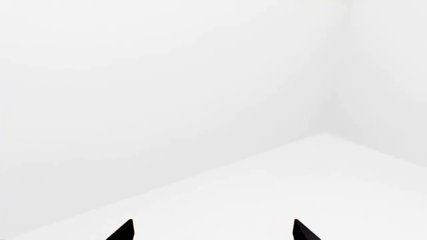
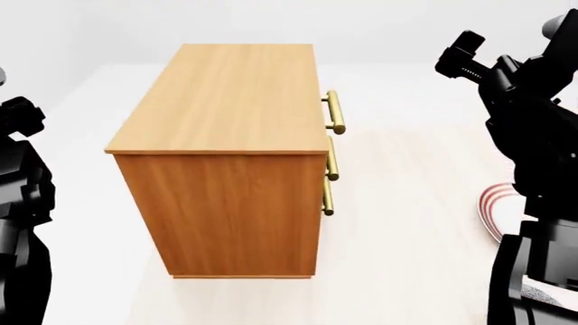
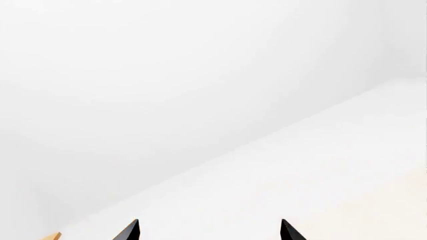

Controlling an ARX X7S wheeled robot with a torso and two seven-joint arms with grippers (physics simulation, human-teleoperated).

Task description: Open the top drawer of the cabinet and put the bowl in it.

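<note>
The cabinet (image 2: 221, 156) stands at the centre of the head view on a pale surface (image 2: 407, 223), its drawer fronts facing toward 3 o'clock, so only the side panel and the top show. Three brass bar handles line its 3 o'clock edge; the farthest one, toward 12 o'clock, belongs to the top drawer (image 2: 335, 112), which sits flush with the cabinet, closed. A red-ringed plate (image 2: 492, 206) peeks out at about 4 o'clock, partly hidden by the right arm (image 2: 532, 135). The bowl cannot be made out clearly; a small grey speckled patch at the 5 o'clock corner may be it, but I cannot tell.

The left arm (image 2: 23, 203) hangs at 9 o'clock, well apart from the cabinet. The left gripper (image 1: 213, 232) shows two dark fingertips spread apart with nothing between them. The right gripper (image 3: 210, 232) is likewise spread and holds nothing, with a sliver of orange wood near one fingertip.
</note>
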